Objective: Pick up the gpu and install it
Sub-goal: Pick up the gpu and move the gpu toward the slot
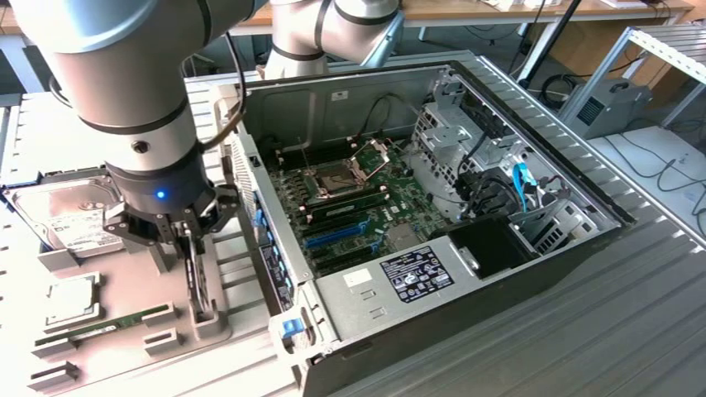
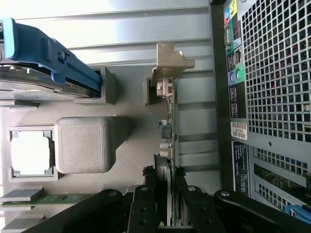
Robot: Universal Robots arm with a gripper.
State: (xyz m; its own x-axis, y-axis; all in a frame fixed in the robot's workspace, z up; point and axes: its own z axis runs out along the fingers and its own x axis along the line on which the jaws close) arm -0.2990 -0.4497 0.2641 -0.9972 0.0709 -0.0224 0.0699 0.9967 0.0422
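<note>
In the exterior view you have the black gripper [image 1: 190,248] low over the pale grey slotted tray [image 1: 116,277], astride the gpu [image 1: 197,283], a thin black rectangular card standing on edge in its holder; the open black metal computer case [image 1: 331,107] lies just beside it, to the exterior view's right; a silver hard drive with a white label [image 1: 69,217] rests on the same tray.

In the wrist view your gripper [image 2: 171,179] is clamped on the gpu [image 2: 169,121]; both black fingers [image 2: 146,204] press its faces; its pale metal bracket [image 2: 167,60] is at the far end.
</note>
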